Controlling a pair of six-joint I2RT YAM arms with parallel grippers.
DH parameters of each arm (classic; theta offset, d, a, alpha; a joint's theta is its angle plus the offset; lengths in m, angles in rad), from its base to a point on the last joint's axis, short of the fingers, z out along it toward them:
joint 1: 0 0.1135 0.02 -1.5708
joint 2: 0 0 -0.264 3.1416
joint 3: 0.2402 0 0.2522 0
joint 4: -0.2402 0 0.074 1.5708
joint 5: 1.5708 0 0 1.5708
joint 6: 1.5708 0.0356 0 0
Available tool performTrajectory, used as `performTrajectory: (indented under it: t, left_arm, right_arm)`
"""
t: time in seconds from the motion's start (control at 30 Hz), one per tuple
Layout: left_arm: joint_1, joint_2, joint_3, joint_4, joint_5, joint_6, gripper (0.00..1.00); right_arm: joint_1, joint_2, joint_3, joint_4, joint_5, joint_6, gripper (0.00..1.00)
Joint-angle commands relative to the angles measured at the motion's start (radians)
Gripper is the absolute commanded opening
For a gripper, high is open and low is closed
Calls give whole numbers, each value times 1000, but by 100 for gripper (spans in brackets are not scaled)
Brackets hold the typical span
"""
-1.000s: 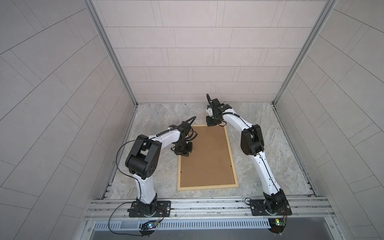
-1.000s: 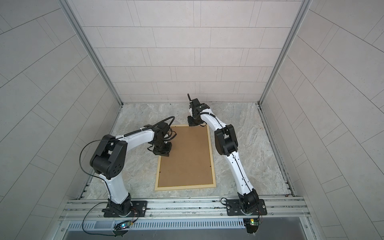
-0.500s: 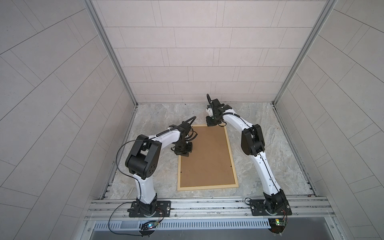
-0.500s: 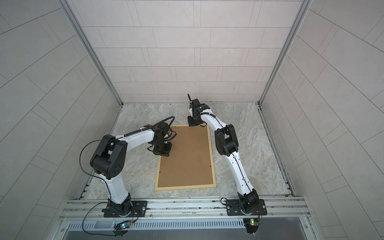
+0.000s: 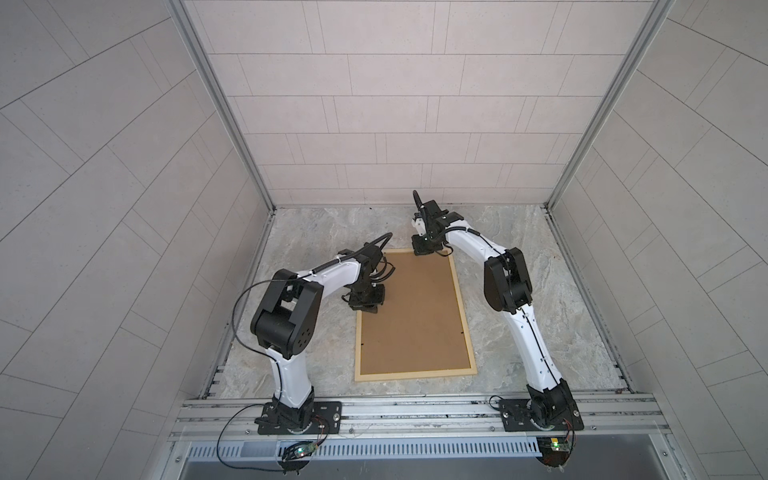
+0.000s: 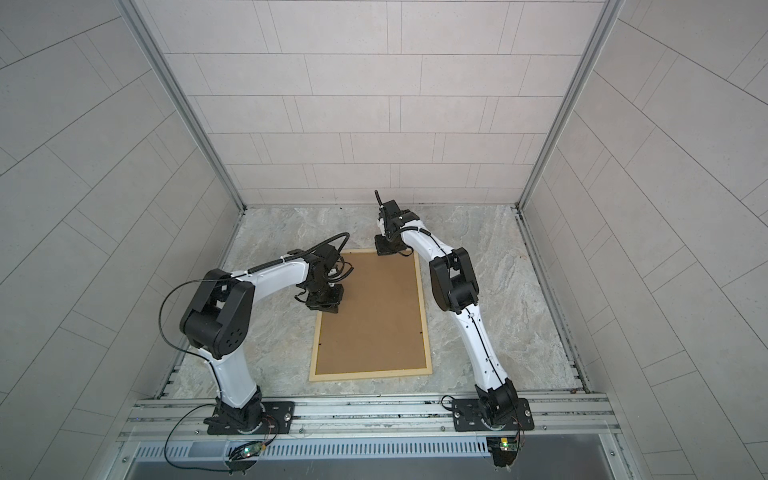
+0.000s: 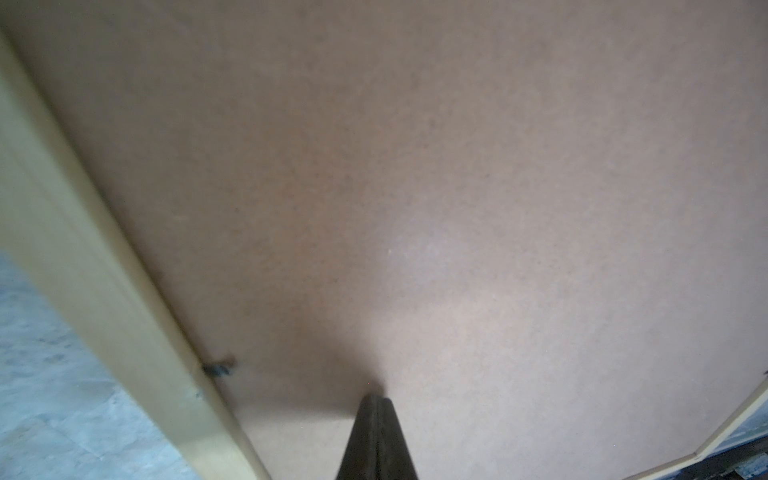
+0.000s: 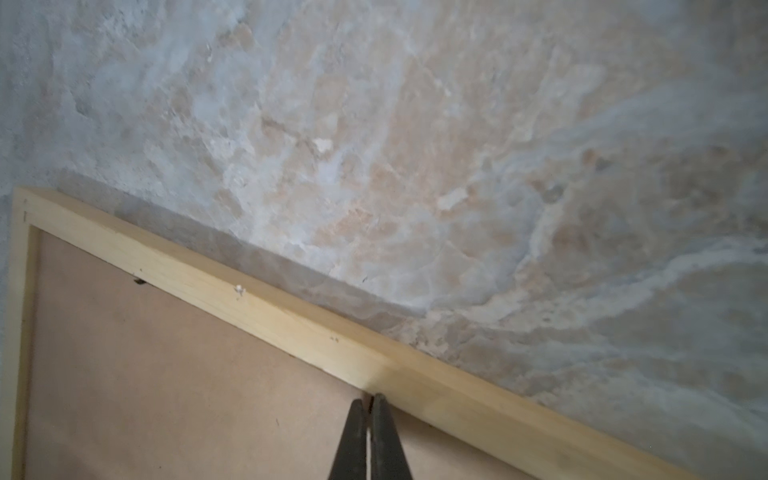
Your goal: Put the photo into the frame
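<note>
The frame (image 5: 415, 374) (image 6: 370, 374) of pale wood lies flat on the marble table, filled by the brown backing board (image 5: 411, 316) (image 6: 370, 316). The photo is hidden. My left gripper (image 5: 365, 305) (image 6: 324, 305) points down by the frame's left bar. In the left wrist view it (image 7: 376, 399) is shut, tips on the backing board (image 7: 415, 166) beside the frame's bar (image 7: 95, 282). My right gripper (image 5: 424, 249) (image 6: 386, 249) is at the far bar. In the right wrist view it (image 8: 369, 401) is shut, tips at the inner edge of the frame's bar (image 8: 291, 320), over the backing board (image 8: 166, 374).
A small dark tab (image 7: 218, 368) sticks out from the left bar over the board. The marble table (image 8: 415, 145) runs to tiled walls at the back and both sides. A metal rail (image 5: 415, 409) with both arm bases crosses the front.
</note>
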Motion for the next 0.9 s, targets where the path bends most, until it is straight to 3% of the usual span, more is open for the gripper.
performTrajectory:
  t: [0.0, 0.17, 0.3, 0.43, 0.53, 0.63, 0.87]
  left_arm:
    - [5, 15, 7, -7, -21, 6, 2]
    - [5, 12, 6, -8, -23, 5, 2]
    - [15, 5, 28, 3, -4, 4, 2]
    - [57, 9, 134, -7, 30, 0, 2]
    - [80, 24, 251, -24, 13, -2, 1]
    - [92, 77, 382, -35, -20, -3, 1]
    - [99, 271, 658, -32, -57, -21, 1]
  right_arm:
    - [16, 54, -75, -84, 22, 18, 0]
    - [13, 59, -78, -74, 26, 27, 0]
    - [-5, 74, 15, -106, -3, 22, 0]
    - [-18, 42, 142, -160, 1, 3, 0]
    - [-25, -36, 144, -151, -4, 3, 0]
    - [-25, -148, 46, -102, -5, 11, 0]
    - [-31, -480, -455, 176, -5, 108, 0]
